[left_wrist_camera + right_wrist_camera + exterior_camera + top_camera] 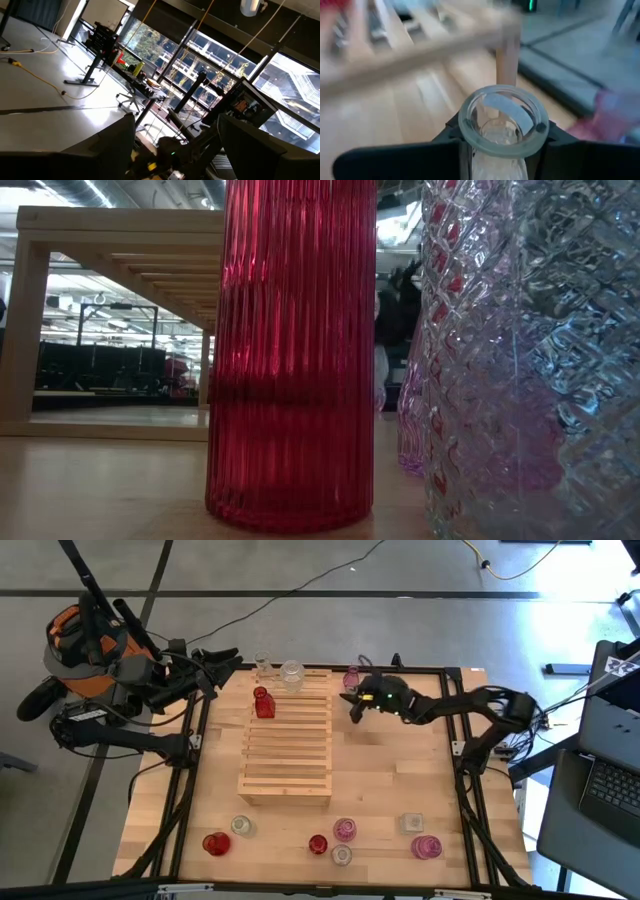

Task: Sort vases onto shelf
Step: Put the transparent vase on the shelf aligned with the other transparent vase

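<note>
My right gripper is clamped on a clear round-rimmed glass vase, just beside the far right corner of the pale wooden slatted shelf. A pink glass vase stands close by. My left gripper waits off the table's far left corner, fingers apart.
</note>
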